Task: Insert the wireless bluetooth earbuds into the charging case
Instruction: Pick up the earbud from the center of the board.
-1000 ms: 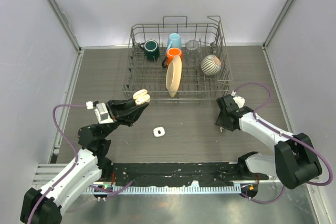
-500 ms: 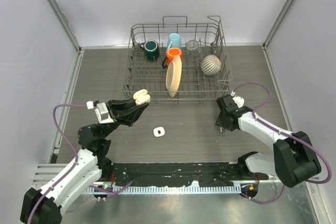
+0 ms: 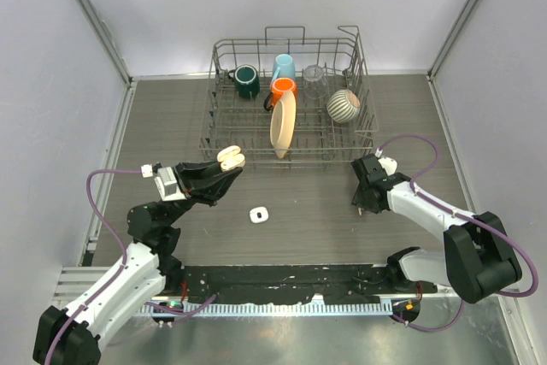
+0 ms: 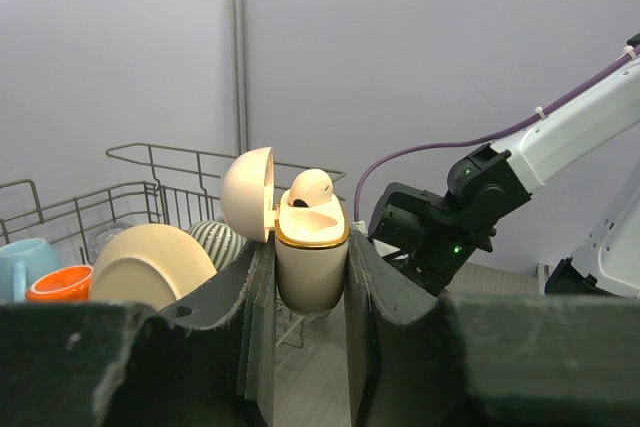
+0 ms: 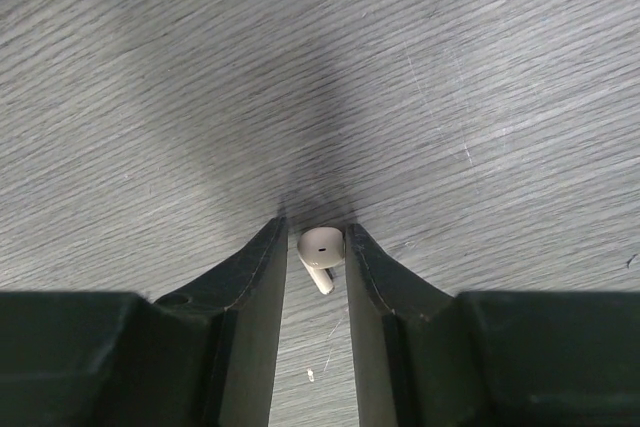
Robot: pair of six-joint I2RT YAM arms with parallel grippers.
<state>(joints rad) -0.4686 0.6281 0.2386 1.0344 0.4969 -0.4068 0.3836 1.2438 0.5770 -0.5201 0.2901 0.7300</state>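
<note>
My left gripper [image 3: 227, 165] is shut on the cream charging case [image 3: 230, 157] and holds it upright above the table. In the left wrist view the case [image 4: 310, 272] sits between my fingers [image 4: 255, 297], lid open to the left, with one white earbud [image 4: 311, 188] seated in it. My right gripper [image 3: 365, 203] points down at the table on the right. In the right wrist view my right gripper [image 5: 316, 232] is closing round a white earbud [image 5: 321, 245] lying on the table. The earbud touches the right finger, and its stem points toward the camera.
A wire dish rack [image 3: 209, 126] stands at the back with a green mug [image 3: 247, 81], a blue mug [image 3: 284, 66], an orange mug [image 3: 283, 87], a striped bowl [image 3: 344, 105] and a cream dish [image 3: 282, 121]. A small white square item [image 3: 259, 214] lies at table centre.
Almost nothing has moved. The right arm has shifted very slightly at the table. The left arm holds the case in the same place.
</note>
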